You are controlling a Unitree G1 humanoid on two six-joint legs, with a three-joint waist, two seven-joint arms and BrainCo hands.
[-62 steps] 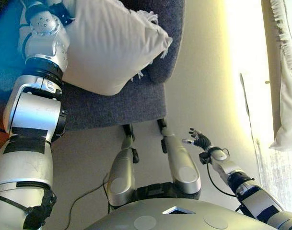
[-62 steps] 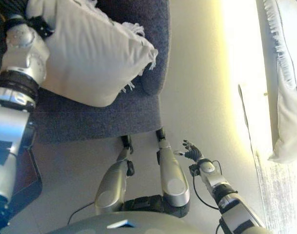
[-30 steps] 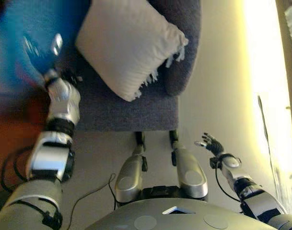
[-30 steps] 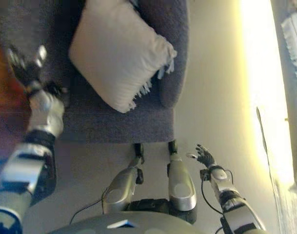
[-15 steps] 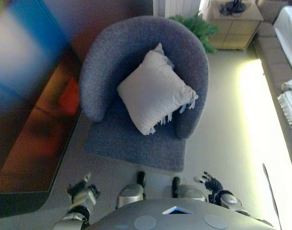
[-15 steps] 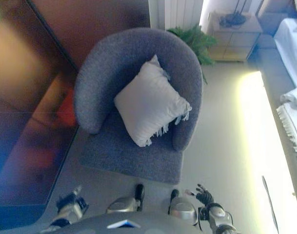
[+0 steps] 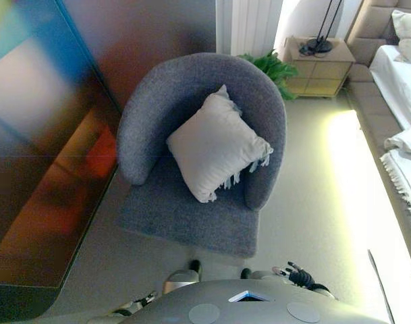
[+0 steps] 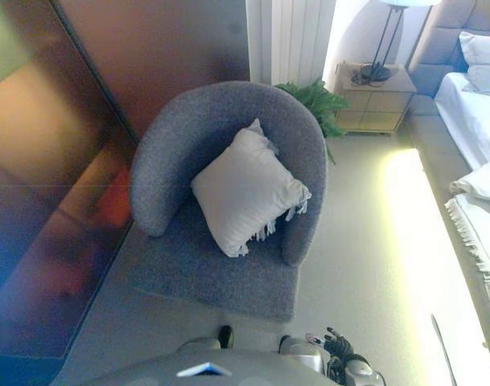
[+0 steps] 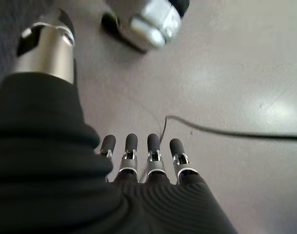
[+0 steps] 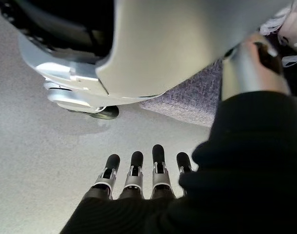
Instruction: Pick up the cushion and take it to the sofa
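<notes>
A white square cushion (image 7: 215, 152) with a fringed edge leans against the back of a grey tub armchair (image 7: 185, 216), resting on its seat. Neither hand touches it. My left hand (image 9: 153, 155) hangs low over the floor in front of the chair, fingers straight and empty; only a bit of it shows at the bottom of the left eye view (image 7: 143, 300). My right hand (image 10: 134, 173) also hangs low near the floor, open and empty, and shows at the bottom right of the left eye view (image 7: 298, 275).
A dark glossy panel (image 7: 43, 169) stands to the left of the chair. A green plant (image 7: 269, 67) and a nightstand (image 7: 316, 64) with a lamp base stand behind it. A bed (image 7: 397, 81) with a fringed white blanket (image 7: 404, 169) lies at the right.
My left arm let go of the cushion, drew back from the chair and dropped to my side. The view has pulled back and up. The cushion stays on the armchair.
</notes>
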